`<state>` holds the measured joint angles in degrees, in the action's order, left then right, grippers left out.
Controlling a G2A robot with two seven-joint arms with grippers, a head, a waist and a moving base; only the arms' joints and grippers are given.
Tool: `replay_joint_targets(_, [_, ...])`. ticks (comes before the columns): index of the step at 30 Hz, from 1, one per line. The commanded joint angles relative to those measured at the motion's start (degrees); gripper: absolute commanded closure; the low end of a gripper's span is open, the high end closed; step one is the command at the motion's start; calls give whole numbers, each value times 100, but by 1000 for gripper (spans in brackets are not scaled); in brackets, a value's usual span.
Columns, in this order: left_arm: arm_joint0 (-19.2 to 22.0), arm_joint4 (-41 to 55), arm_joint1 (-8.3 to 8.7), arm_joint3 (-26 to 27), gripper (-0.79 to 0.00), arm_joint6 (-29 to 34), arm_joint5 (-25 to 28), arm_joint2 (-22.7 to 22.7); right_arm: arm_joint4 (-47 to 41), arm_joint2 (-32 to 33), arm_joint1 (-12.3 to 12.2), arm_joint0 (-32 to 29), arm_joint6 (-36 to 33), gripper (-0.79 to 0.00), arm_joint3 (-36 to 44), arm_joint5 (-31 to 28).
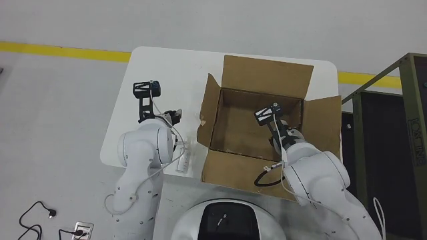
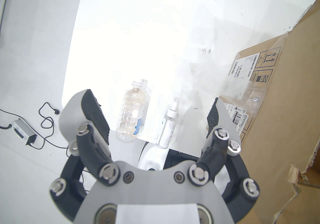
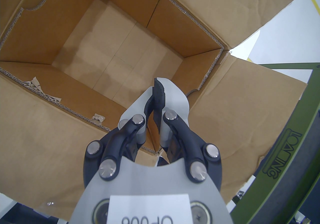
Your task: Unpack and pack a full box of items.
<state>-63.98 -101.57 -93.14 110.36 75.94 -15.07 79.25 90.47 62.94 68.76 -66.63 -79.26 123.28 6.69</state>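
At the near edge of the white table point(image 1: 167, 67), left of the brown corrugated cardboard box point(image 1: 267, 73), a clear plastic bottle with a pale label point(image 2: 131, 115) and a slim white spray bottle point(image 2: 168, 126) sit side by side, apart from each other. Both seem to lie on their sides with their caps pointing toward the table's far side. The spray bottle is the one nearer the box.

Past them, also left of the box, the left gripper point(image 1: 145, 92) hangs over bare tabletop. In its wrist view the left gripper point(image 2: 152, 105) has its black ribbed pads point(image 2: 96, 115) spread wide with nothing between them.

The box stands on the right half of the table with all four flaps folded outward. The left flap has torn, frayed edges. The right gripper point(image 1: 265, 115) is above the opening, toward the box's right wall. In its own view the right gripper point(image 3: 158, 86) has its pads pressed together and holds nothing. Below it the box's point(image 3: 200, 42) bare cardboard floor shows.

Right of the box stands a green metal frame point(image 3: 287, 155). Beyond the box, a yellow floor line point(image 1: 67, 51) runs past the table. On the floor left of the box lies a small power adapter with a black cable point(image 2: 23, 132).
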Motion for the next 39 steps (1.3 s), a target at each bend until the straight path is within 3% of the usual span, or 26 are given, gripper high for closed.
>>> replay_joint_targets(1, [0,0,0,0,-785,0,0,0,0,0,0,0,0,0,0,0])
replay_joint_targets(5, [0,0,0,0,-785,0,0,0,58,80,3,-54,237,0,-106,-7])
replay_joint_targets(11, [0,0,0,0,-785,0,0,0,336,119,58,242,41,0,-307,-55])
replay_joint_targets(24, [0,0,0,0,-785,0,0,0,404,-625,351,1027,-346,0,-1123,69])
replay_joint_targets(29, [0,0,0,0,-785,0,0,0,447,-389,380,819,-261,0,-836,389])
replay_joint_targets(34, [0,0,0,0,-785,0,0,0,7,262,355,302,134,0,-319,630])
replay_joint_targets(39, [0,0,0,0,-785,0,0,0,-583,942,308,-343,734,0,147,498])
